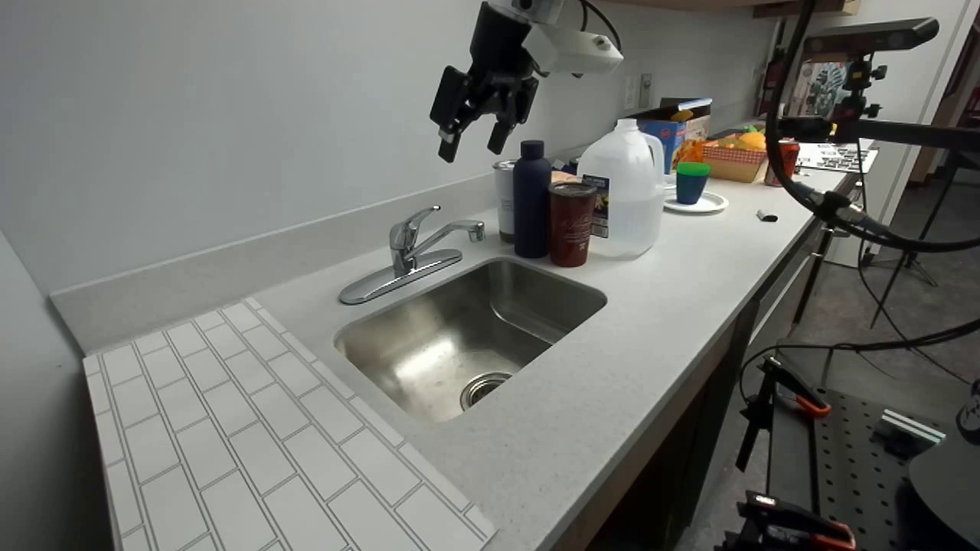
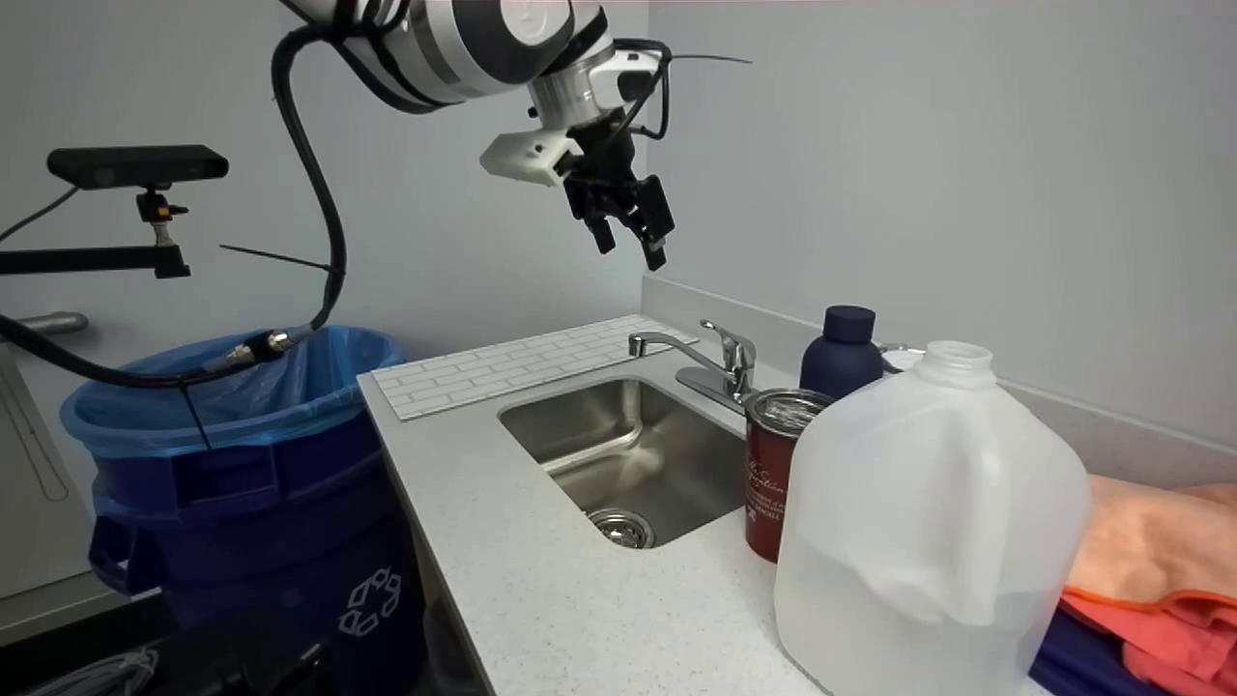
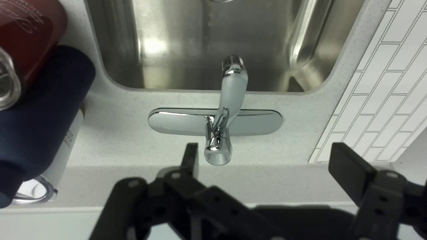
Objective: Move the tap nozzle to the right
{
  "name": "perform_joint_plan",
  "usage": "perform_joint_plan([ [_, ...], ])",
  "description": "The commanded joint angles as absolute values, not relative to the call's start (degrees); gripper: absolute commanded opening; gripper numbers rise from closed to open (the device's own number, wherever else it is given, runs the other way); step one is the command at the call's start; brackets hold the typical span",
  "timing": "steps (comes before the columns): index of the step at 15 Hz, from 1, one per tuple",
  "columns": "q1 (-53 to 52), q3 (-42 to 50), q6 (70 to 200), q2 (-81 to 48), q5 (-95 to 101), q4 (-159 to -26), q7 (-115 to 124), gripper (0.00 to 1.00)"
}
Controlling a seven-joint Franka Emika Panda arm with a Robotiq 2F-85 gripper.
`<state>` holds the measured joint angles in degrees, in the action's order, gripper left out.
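Now, your gripper [image 1: 474, 143] hangs well above the steel sink basin [image 1: 417, 360], seemingly towards its rear, fingers spread apart with nothing between them. The chrome tap nozzle [image 3: 234, 88] reaches out over the basin from its rear edge, angled slightly in the wrist view towards the basin's end with the tile-patterned mat [image 1: 237, 428]. The step looks like the approach, so come down beside the nozzle before trying any sideways motion. "Right" most likely means the basin's far end from that mat, where the navy bottle [image 1: 532, 203] and red tumbler [image 1: 572, 229] stand; check that first. You could straddle the nozzle, but a push from the basin's mat end should do, at the outlet over the basin, where leverage should be best. Sweep in an arc, since it should pivot at its base. Avoid the lever handle [image 1: 417, 220] behind the basin; a bump could turn it on. Stop short of the tumbler.
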<state>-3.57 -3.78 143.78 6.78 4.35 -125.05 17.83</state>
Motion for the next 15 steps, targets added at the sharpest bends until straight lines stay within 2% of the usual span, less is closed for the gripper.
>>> perform_joint_plan([
  [1, -2.7, -5.4, 142.2, 8.9, 7.8, -126.5, 23.3, 1.0],
  [15, -3.1, -6.3, 142.5, 7.4, 7.3, -125.7, 26.2, 1.0],
])
